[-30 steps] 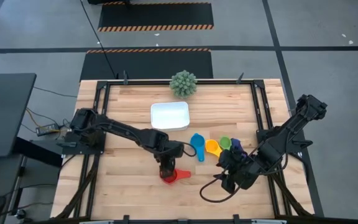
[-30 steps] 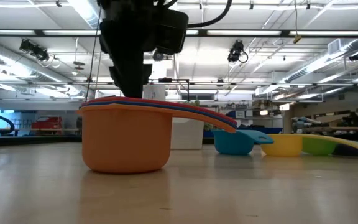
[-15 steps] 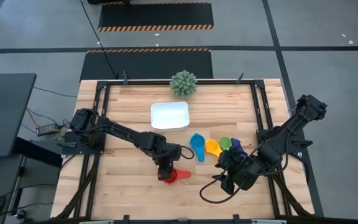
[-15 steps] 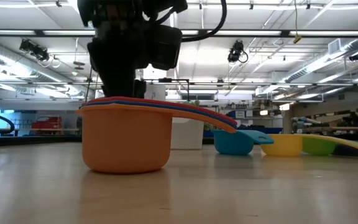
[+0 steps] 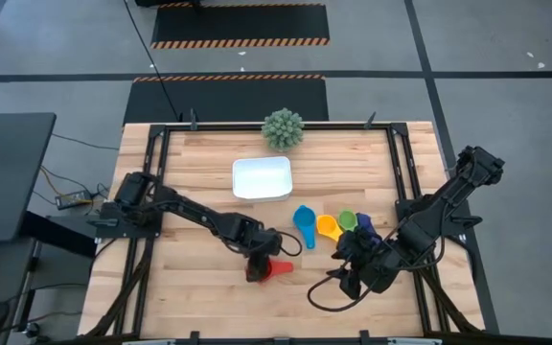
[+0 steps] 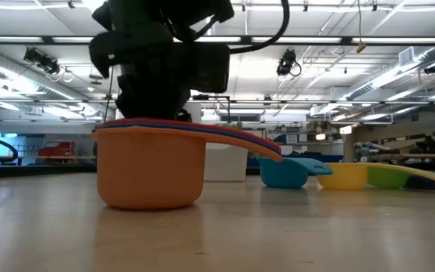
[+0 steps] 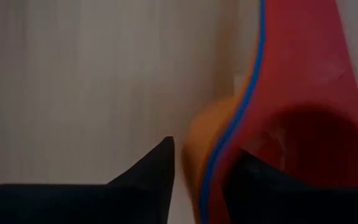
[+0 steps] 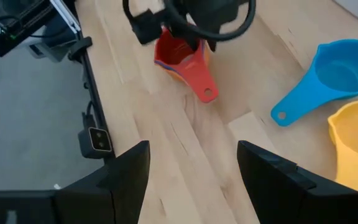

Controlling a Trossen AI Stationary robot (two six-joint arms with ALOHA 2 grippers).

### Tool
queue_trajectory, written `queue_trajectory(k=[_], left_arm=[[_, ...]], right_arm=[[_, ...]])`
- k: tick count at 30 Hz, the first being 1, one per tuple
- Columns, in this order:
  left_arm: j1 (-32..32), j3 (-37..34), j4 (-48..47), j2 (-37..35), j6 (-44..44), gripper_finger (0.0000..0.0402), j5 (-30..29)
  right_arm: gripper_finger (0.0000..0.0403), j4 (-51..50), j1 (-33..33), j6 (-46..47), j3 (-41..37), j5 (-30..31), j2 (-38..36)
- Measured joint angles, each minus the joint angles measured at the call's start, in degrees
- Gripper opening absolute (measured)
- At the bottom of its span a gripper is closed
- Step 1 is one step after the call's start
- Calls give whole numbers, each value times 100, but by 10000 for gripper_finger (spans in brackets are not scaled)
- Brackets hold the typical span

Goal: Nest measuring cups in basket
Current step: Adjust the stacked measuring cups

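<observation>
Reaching in from the table's left edge, the left arm has its left gripper (image 5: pixel 254 270) down over a stack of three nested measuring cups (image 5: pixel 268 269): orange outermost, blue next, red innermost. In the left wrist view the two dark fingers (image 7: pixel 149 169) straddle the stack's wall, one outside the orange cup (image 7: pixel 205 140), the other inside the red cup (image 7: pixel 309 134); the jaws are partly apart around that rim, and a firm clamp cannot be told. The stack stands upright on the table (image 5: pixel 190 287), its handles lying level and pointing toward the right side of the table, as the low view shows (image 6: pixel 236 137).

The white basket (image 5: pixel 262 178) sits well apart toward the far edge, its long axis across the table, with a spiky green ball plant (image 5: pixel 283 128) just beyond it.

Further right, the teal cup (image 5: pixel 303 218) points its handle toward the near edge; the yellow cup (image 5: pixel 328 226), green cup (image 5: pixel 347 220) and dark purple-blue cup (image 5: pixel 364 223) follow in a row.

The right gripper (image 5: pixel 353 264) waits beside those cups, its fingers spread wide and holding nothing.
</observation>
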Motion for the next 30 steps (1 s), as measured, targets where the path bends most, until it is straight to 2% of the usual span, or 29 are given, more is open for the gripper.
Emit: queue_trajectory(k=[9,17,23,25,30], left_arm=[[-62,178,61,26,364,116,-779],[74,228,843,26,493,116,-1042],[87,228,1043,26,645,116,-1571],[122,228,1097,26,612,116,-1433],[248,226,799,-42,424,116,-649]], right_arm=[[248,-2,6,189,0,-50,2],[248,19,6,324,2,-50,2],[248,22,6,383,0,-52,2],[248,22,6,385,1,-53,2],[248,-2,6,386,0,-90,2]])
